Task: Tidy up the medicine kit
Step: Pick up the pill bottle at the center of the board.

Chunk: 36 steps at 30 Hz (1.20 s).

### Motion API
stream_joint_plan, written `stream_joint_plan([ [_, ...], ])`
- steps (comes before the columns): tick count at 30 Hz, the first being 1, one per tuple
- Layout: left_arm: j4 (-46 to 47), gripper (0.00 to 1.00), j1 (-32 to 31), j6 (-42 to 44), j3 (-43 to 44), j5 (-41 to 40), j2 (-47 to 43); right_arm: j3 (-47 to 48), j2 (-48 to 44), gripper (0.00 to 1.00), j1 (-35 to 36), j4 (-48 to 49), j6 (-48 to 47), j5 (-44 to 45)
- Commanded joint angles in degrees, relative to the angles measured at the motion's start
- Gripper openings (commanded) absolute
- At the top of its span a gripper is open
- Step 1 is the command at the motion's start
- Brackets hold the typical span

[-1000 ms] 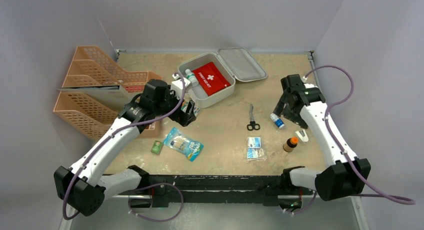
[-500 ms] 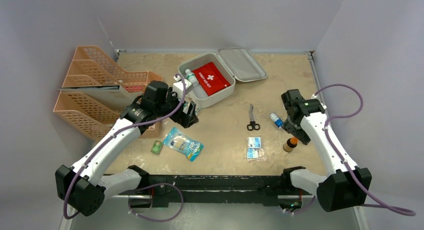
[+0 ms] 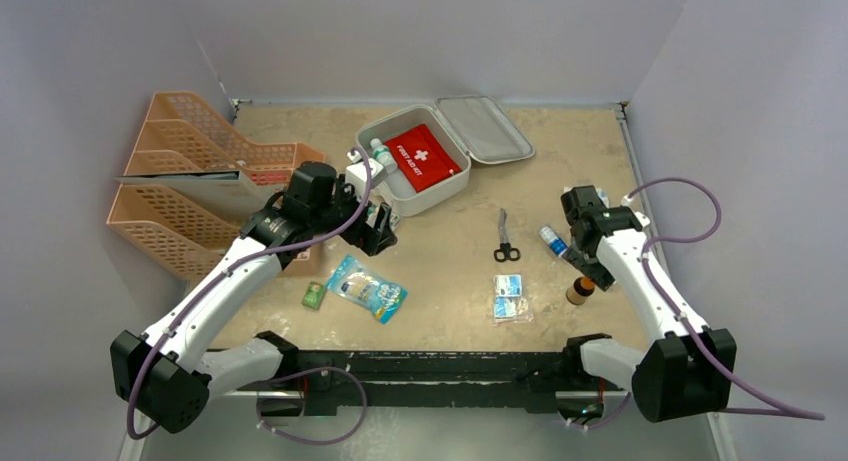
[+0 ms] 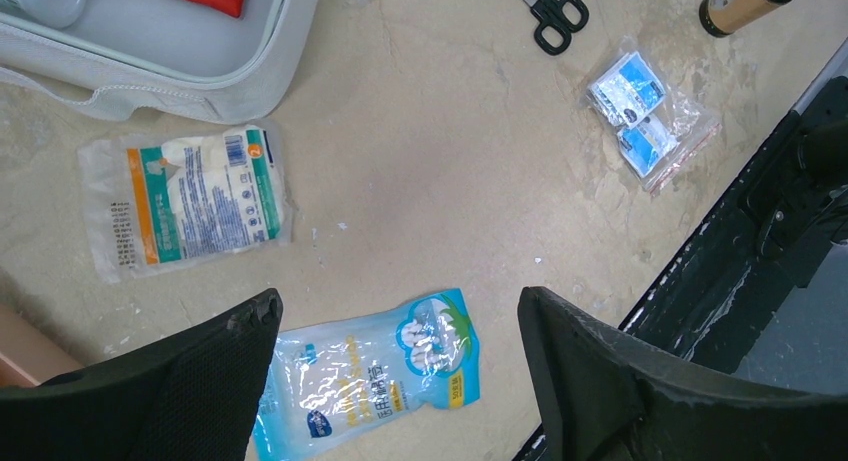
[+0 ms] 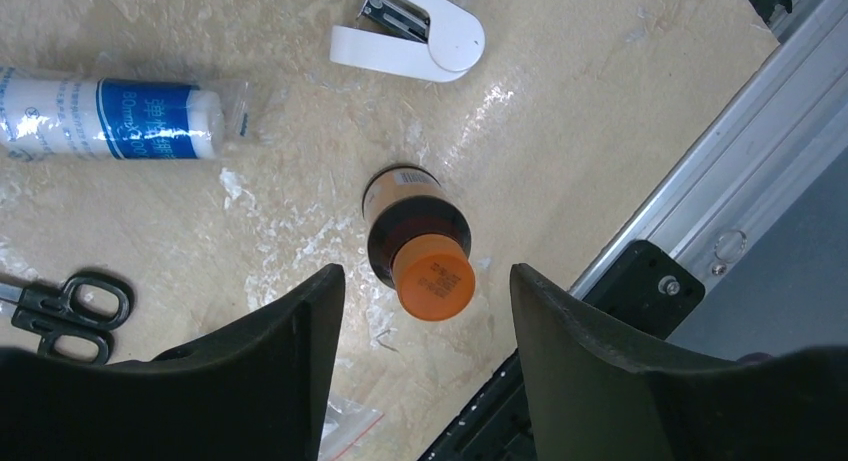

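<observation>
The medicine kit (image 3: 447, 192) lies open at the back, its lid (image 3: 487, 129) flat to the right of it, with a red pouch (image 3: 422, 156) and a white bottle (image 3: 380, 153) inside. My left gripper (image 3: 378, 231) hovers open in front of the kit. In its wrist view the left gripper (image 4: 395, 316) is empty, above a blue swab packet (image 4: 375, 371), and a gauze packet (image 4: 185, 201) lies beside the kit's wall (image 4: 200, 86). My right gripper (image 5: 428, 281) is open above a brown bottle with an orange cap (image 5: 420, 241), with a finger on either side and neither touching.
A bandage roll (image 5: 110, 119), a white clip (image 5: 410, 31) and scissors (image 3: 505, 238) lie near the bottle. A zip bag of blue sachets (image 3: 511, 297) and a small green item (image 3: 315, 295) sit near the front rail (image 3: 440, 366). Orange file trays (image 3: 190, 181) stand at the left.
My right arm has swung toward the near edge and come over the brown bottle, and its jaws have narrowed. The left arm has hardly moved.
</observation>
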Motion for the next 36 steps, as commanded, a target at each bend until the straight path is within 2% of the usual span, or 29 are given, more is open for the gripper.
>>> stream_joint_plan([
  [1,1.4,0.85,0.1,0.8,-0.1,-0.4,-1.1,-1.9,-1.1,0.63,-0.6,3.1,0.9,2.5],
  [8,1.1,0.85,0.1,1.2,-0.1,-1.1,-1.5,-3.2,1.2,0.61,-0.9,4.3,1.0,0.2],
  [10,1.0,0.84,0.1,1.3,-0.1,-1.5,-1.6,-3.8,1.3,0.58,-1.0,4.8,0.9,0.1],
  [15,1.0,0.83,0.1,1.5,-0.2,-2.0,-1.8,-3.7,0.7,0.42,-1.0,5.0,0.1,0.6],
  [19,0.9,0.82,0.1,1.6,-0.1,-2.3,-2.0,-2.9,-0.4,0.21,-1.0,3.9,-1.0,2.1],
  [26,0.8,0.81,0.1,1.8,0.0,-3.0,-2.5,2.3,-4.5,0.00,-1.0,2.2,-8.7,3.3],
  [32,1.0,0.78,0.1,1.0,-0.1,-4.2,-2.8,8.9,-8.0,0.00,-1.0,4.4,-18.9,-0.5],
  [36,2.3,0.77,0.1,0.7,-0.3,-2.9,-3.3,11.0,-9.8,0.00,-1.0,11.7,-31.1,-13.7],
])
